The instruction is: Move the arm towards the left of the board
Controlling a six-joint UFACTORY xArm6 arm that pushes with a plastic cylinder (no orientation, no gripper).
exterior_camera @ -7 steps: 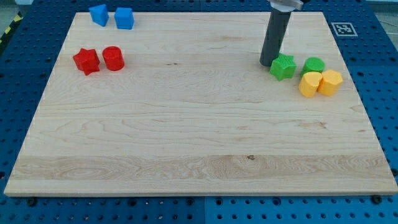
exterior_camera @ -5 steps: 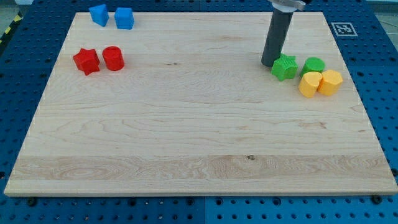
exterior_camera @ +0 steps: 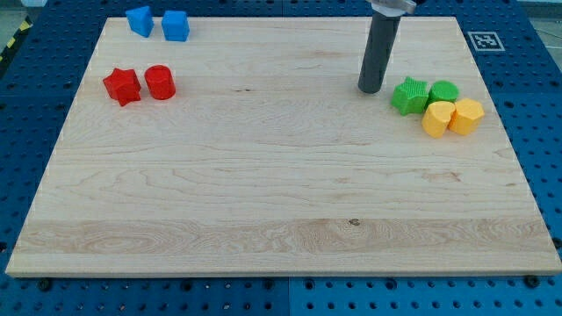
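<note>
Arm: a straight dark rod [exterior_camera: 380, 48] comes down from the view's top, right of centre, onto the pale wooden board [exterior_camera: 263, 193]. No gripper on this rig, so no open-or-closed state to record; the rod ends in my tip [exterior_camera: 370, 90], resting on the board surface. Tip is clear of every block.

Just to the tip's right, with a small gap: green star-shaped block [exterior_camera: 409, 96]. Touching that block's far side: green round block [exterior_camera: 443, 91]. Below and right of the tip: two yellow blocks side by side, the nearer one heart-like [exterior_camera: 437, 118], the farther one roughly hexagonal [exterior_camera: 466, 115], both close under the green pair.

Far to the tip's left, about level: red round block [exterior_camera: 160, 82], then red star-shaped block [exterior_camera: 122, 86] just beyond it. Far left and above: two blue blocks near the board's top edge, one squarish [exterior_camera: 176, 25], one angular [exterior_camera: 139, 19].

Blue perforated table [exterior_camera: 26, 114] surrounds the board.
</note>
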